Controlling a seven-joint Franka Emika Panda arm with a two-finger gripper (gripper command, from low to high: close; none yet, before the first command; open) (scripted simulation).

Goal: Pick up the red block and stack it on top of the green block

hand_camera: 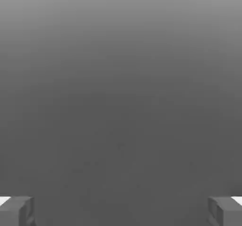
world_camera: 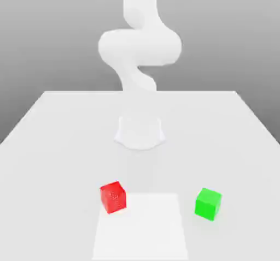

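The red block [world_camera: 113, 197] rests on the white table [world_camera: 65, 140] near its front, toward the exterior view's left. The green block [world_camera: 208, 203] stands on the same surface toward the exterior view's right, well apart from the red one. In the hand view my gripper [hand_camera: 121, 211] is open: its two grey fingers [hand_camera: 19, 211] stand far apart with nothing between them, and only plain grey background lies beyond. Neither block is touched.
The arm's white base [world_camera: 140, 131] sits mid-table behind the blocks, and its links [world_camera: 139, 47] rise above it. A paler rectangular patch [world_camera: 141, 227] lies on the table between the two blocks at the front edge.
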